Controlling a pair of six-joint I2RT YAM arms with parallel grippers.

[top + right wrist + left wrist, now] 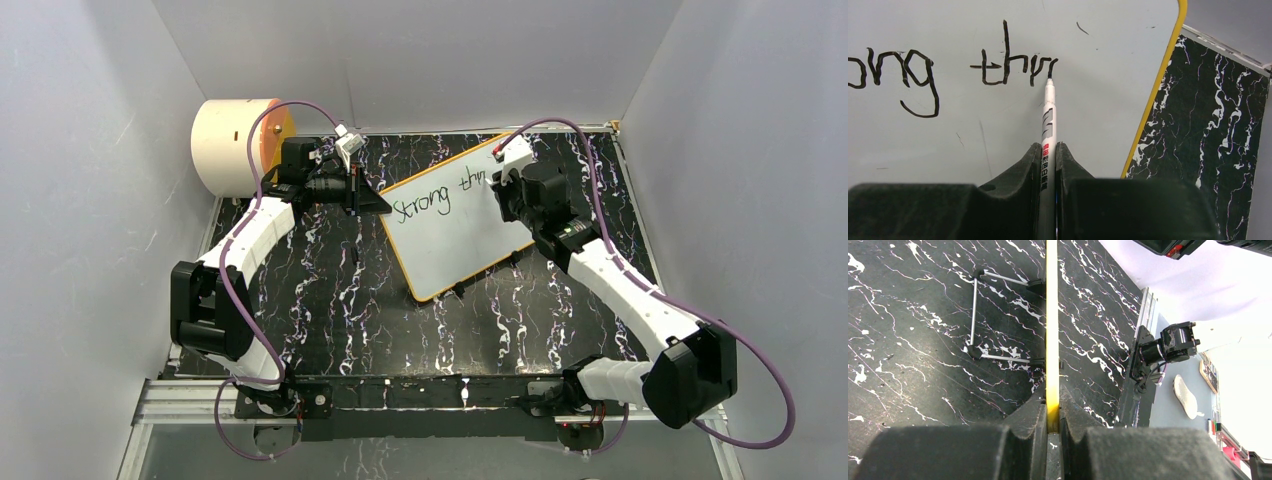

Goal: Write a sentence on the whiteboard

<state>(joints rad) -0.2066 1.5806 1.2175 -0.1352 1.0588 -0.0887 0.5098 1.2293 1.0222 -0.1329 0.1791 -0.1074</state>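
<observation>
Black marbled table (pixel 330 320) carried the whiteboard (pixel 450 235) at far ctr, w/ "Strong thr" written on it. Left gripper (pixel 1052 410) was clamped on whiteboard's yellow left edge. Right gripper (pixel 1048 150), over whiteboard's upper right, pinched a white marker (pixel 1048 125), tip touching the last letter.

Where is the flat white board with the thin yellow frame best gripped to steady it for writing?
Its thin yellow-framed left edge, approached edge-on from the left, a finger on each face. The whiteboard is a thin flat panel; the left gripper is shut on that rim, clear of the writing.
</observation>
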